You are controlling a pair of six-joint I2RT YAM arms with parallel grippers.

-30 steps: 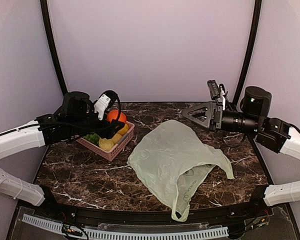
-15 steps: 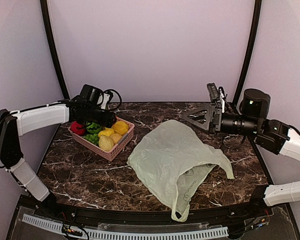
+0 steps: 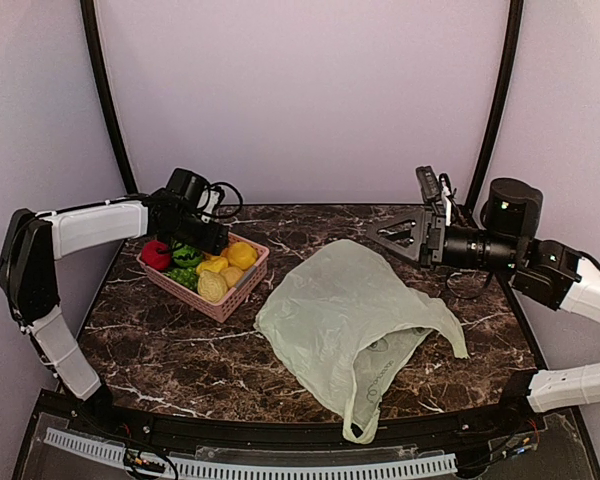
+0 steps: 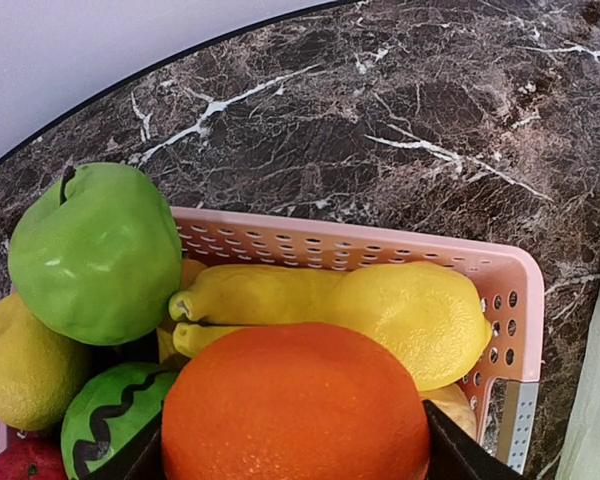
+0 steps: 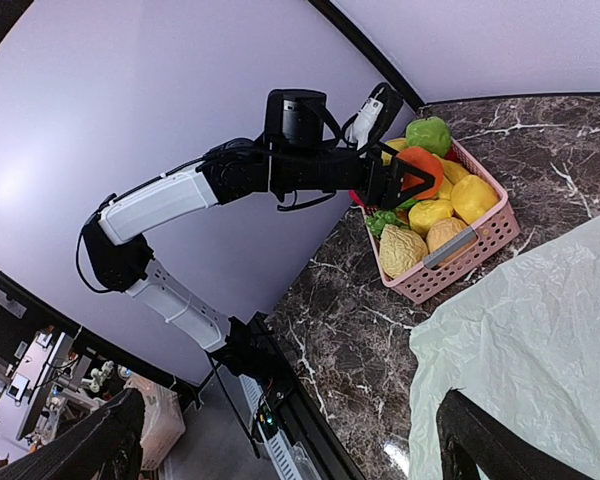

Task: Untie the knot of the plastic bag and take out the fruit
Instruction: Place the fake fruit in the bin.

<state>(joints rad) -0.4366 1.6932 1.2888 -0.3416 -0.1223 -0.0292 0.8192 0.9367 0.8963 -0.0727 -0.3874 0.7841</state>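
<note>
Looks like the tail end of the job to me. The plastic bag [image 3: 345, 320] lies flat and limp from the middle of the counter [image 3: 180, 350] toward 5 o'clock, mouth open, no knot I can spot. The left hand [image 4: 295, 455] is clamped on the orange [image 4: 295, 405], right over the pink basket [image 3: 245, 290] at 10 o'clock. The green apple [image 4: 95, 250] and the other fruit sit in the basket beside the bananas [image 4: 250, 295]. The right hand [image 3: 398, 222] hovers at 2 o'clock, fingers spread wide and holding nothing. The next move is just letting go. I'd lower the orange a bit first, since the pile is lumpy and a round toy could roll out over the rim.
</note>
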